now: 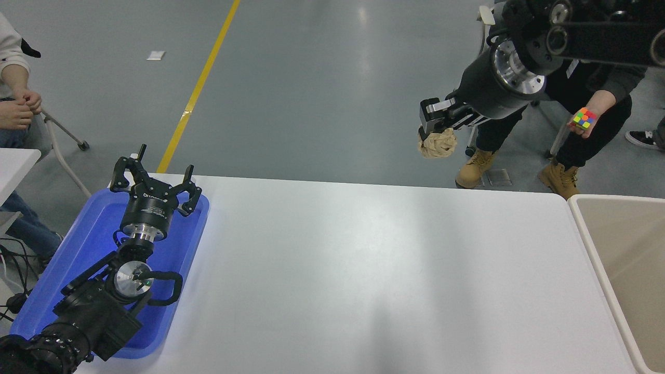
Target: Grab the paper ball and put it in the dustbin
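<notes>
High above the desk (pixel 363 259), my right gripper (pixel 435 124) has its jaws clamped on the ball (pixel 438 144); a slip drops it short of the bin (pixel 592 244).

White desk (pixel 332 280): a blue tray (pixel 78 270) lies at its left edge; a beige bin (pixel 592 244) stands against its right edge.

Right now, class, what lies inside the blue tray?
Only the parked left gripper hangs over the blue tray; the bare floor holds nothing. The arm covers part of the floor.
</notes>
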